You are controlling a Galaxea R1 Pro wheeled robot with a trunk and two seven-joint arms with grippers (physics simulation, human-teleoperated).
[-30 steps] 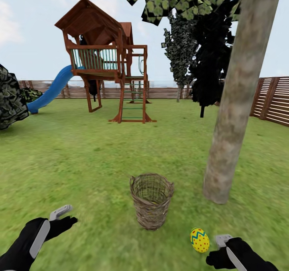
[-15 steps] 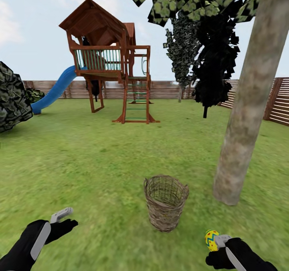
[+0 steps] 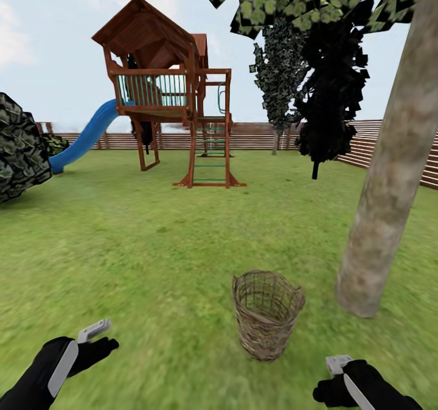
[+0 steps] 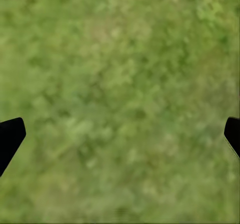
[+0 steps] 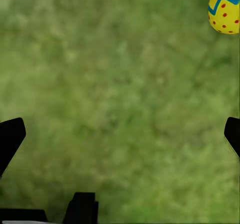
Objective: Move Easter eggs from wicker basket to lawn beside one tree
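The wicker basket (image 3: 267,314) stands on the lawn (image 3: 152,252) in the lower right of the head view, a deep round weave of brown-grey cane, narrower at the foot than at the rim, with small loop handles at the top edge. It stands upright, its long axis vertical and its mouth open to the sky; what lies inside cannot be made out. Just to its right rises the tree (image 3: 389,179), its thick pale grey-brown trunk leaning slightly toward the upper right of the frame. One Easter egg (image 5: 225,9) shows in the upper right corner of the right wrist view, lying on the grass: bright yellow with a blue-green zigzag band and red dots, cut by the frame edge, so its long axis cannot be told. The left tool (image 3: 97,336) and the right tool (image 3: 338,366) hang low over the grass, each with fingers spread wide apart and nothing between them.
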